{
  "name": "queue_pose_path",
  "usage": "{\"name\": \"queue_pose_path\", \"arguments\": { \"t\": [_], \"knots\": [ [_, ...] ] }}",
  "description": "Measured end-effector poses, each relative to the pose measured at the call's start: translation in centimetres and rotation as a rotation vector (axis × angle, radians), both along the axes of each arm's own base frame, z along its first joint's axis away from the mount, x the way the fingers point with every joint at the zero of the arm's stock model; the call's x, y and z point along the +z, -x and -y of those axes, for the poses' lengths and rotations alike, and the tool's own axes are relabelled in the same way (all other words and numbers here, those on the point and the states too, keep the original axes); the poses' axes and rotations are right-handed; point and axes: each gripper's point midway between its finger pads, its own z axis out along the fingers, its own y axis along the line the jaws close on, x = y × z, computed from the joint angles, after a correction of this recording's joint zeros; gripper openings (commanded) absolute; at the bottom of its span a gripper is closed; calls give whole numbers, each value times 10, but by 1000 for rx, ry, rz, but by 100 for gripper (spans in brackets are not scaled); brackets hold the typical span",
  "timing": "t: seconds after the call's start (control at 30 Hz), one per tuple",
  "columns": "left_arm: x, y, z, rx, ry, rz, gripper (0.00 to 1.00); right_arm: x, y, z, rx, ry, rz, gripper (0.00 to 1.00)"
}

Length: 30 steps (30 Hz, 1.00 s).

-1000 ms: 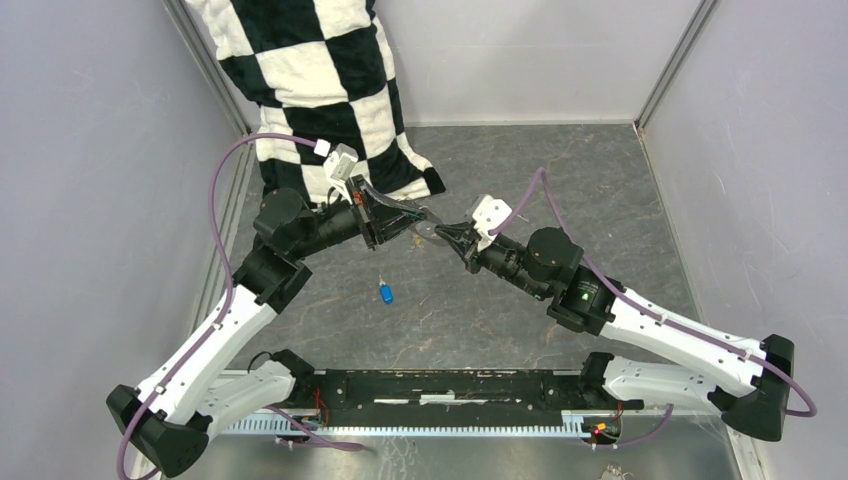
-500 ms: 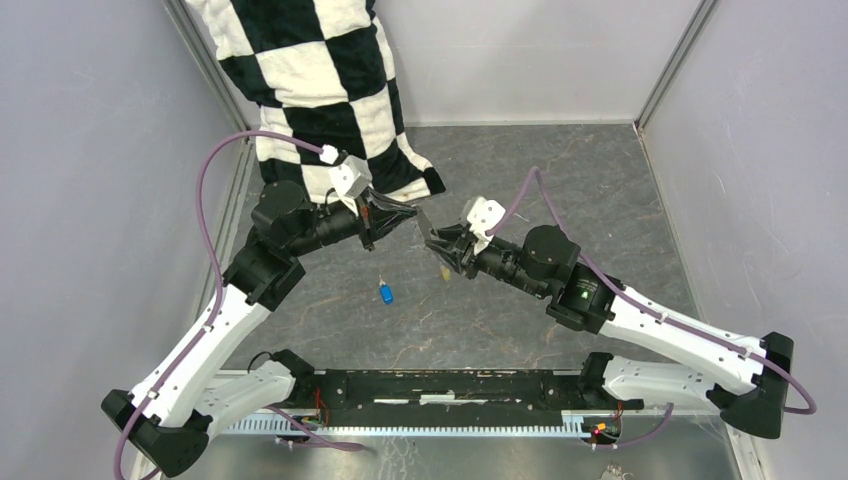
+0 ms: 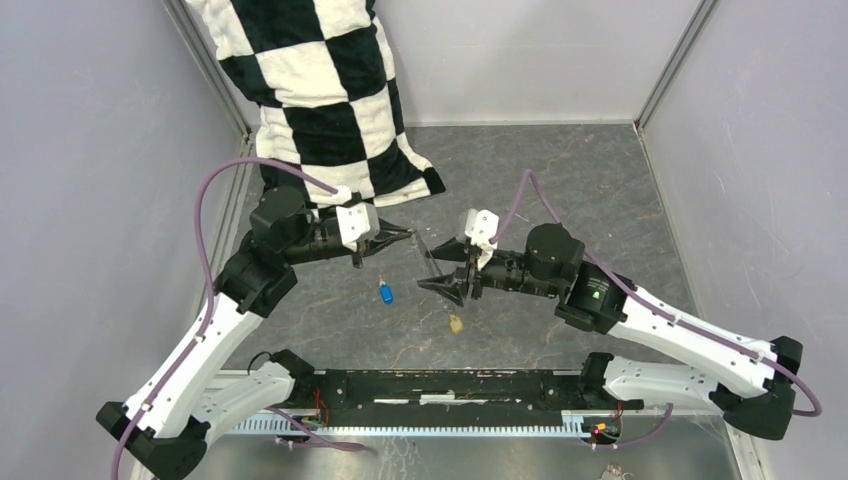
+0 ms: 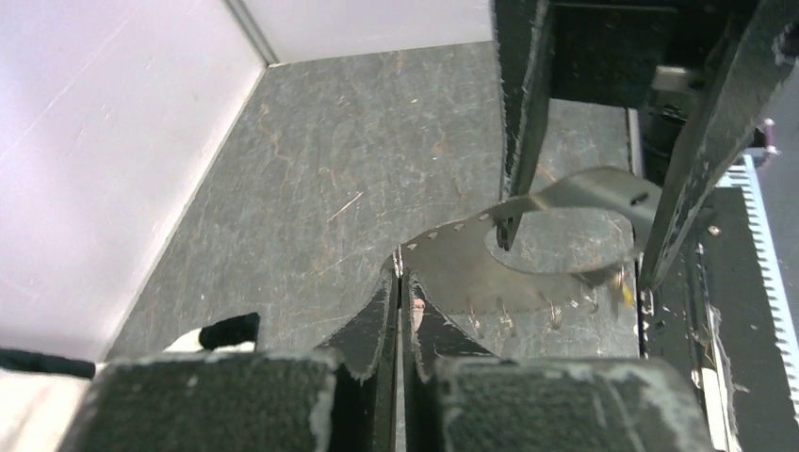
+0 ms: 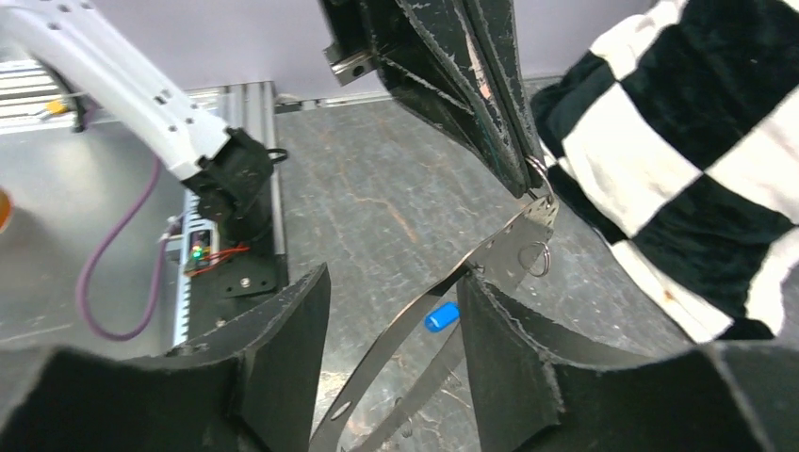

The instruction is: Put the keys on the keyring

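Since a second ago the left pincer (image 3: 404, 234) has rolled over and drawn a little toward the near edge, and the right pincer (image 3: 441, 268) has gone from clamped to spread, with the yellow key (image 3: 456, 323) now hanging from the keyring below it. On the left, beside the checked cloth (image 3: 320, 90), the left pincer is closed tight on one end of the keyring (image 4: 462, 268), holding the thin metal loop up off the surface. The blue key (image 3: 386, 293) lies flat just nearer than that pincer, untouched. The loop reaches rightward into the gap between the right pincer's parted fingers (image 5: 283, 330); whether it touches them I cannot tell. Neither key appears to be on the ring, so the threading of the first key looks unfinished and the yellow one seems to have been let go or dropped. Next, one arm probably has to lower to the blue key, pinch its head cleanly, and bring its hole to the ring's free end while the other holds steady.
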Motion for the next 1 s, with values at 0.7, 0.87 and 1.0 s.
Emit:
{"name": "queue_pose_path", "arguments": {
  "t": [0.7, 0.87, 1.0],
  "knots": [
    [3, 2, 2, 87, 141, -261, 2, -9, -20, 11, -157, -15, -43, 98],
    [-2, -6, -9, 181, 159, -257, 2, -13, -35, 20, -259, -6, -54, 98],
    [2, -7, -15, 220, 190, -248, 2, -13, -39, 28, -304, -25, -57, 98]
  ]
}}
